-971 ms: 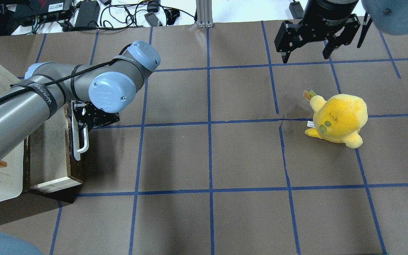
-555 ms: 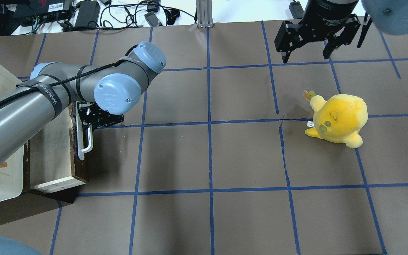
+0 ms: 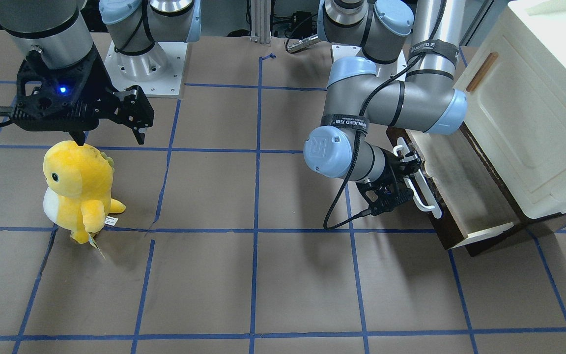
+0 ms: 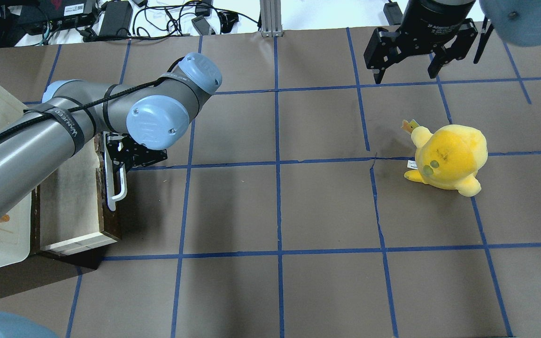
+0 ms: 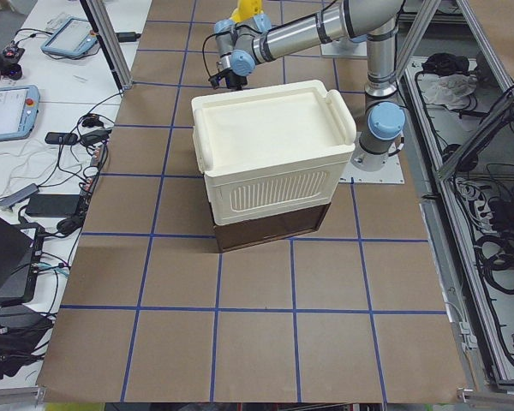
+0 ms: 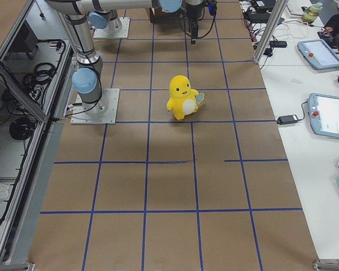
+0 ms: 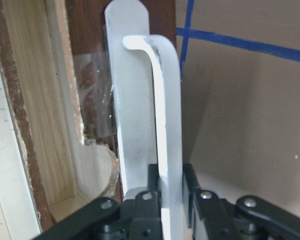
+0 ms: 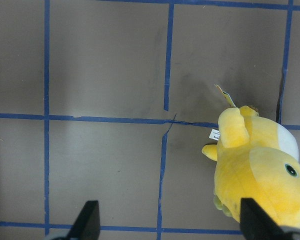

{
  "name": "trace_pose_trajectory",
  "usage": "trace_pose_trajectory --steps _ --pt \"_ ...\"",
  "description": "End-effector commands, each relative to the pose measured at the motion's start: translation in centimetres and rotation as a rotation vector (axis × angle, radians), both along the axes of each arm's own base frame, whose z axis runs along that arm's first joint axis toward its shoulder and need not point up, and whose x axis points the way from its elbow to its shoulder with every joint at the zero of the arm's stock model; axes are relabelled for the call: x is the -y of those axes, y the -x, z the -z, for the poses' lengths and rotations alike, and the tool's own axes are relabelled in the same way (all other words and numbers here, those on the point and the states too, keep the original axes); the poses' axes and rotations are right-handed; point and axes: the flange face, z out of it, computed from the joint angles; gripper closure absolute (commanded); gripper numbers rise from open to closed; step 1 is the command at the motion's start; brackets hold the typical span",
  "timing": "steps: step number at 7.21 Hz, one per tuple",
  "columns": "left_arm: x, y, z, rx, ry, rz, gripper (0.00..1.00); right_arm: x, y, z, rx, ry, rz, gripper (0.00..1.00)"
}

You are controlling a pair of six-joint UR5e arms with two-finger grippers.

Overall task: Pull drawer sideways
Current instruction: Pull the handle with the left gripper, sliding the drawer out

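The drawer (image 4: 73, 197) sticks partway out of the white cabinet (image 3: 533, 113) at the counter's (image 4: 233, 211) left edge, with bare counter in front. The left gripper (image 7: 170, 187) pinches its white handle (image 7: 167, 100). The right gripper (image 4: 405, 75) hangs wide open, holding nothing.

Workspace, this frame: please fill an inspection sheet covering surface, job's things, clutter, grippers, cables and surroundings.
Surface: table under brown paper with a blue tape grid.
Job's things: drawer partly out of the cream cabinet, pale inside showing; white handle on its dark front.
Clutter: yellow plush toy upright on the robot's right side.
Grippers: left gripper shut on the handle; right gripper open, empty, hovering beyond the plush toy.
Cables: black cable strapped along the left arm; loose leads past the table's far edge.
Surroundings: teach pendants on a side table.
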Motion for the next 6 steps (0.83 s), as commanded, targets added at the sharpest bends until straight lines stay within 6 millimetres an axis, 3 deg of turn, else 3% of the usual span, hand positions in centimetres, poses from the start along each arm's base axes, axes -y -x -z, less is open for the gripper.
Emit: trace_pose_trajectory --steps 1,3,4,5,6 --pt "-0.1 0.4 0.0 -0.001 0.001 0.007 0.88 0.0 0.0 0.0 0.000 0.000 0.000 0.00" --pt "-0.5 1.8 -0.1 -0.002 0.007 0.033 0.86 0.0 0.0 0.0 0.000 0.000 0.000 0.00" --pt "-0.4 1.9 -0.2 0.002 0.011 0.039 0.62 0.0 0.0 0.0 0.000 0.000 0.000 0.00" --pt "-0.4 1.9 -0.3 0.004 0.009 0.050 0.21 0.0 0.0 0.0 -0.001 0.000 0.000 0.00" --pt "-0.4 1.9 -0.7 -0.006 0.020 0.048 0.00 0.0 0.0 0.0 0.000 0.000 0.000 0.00"
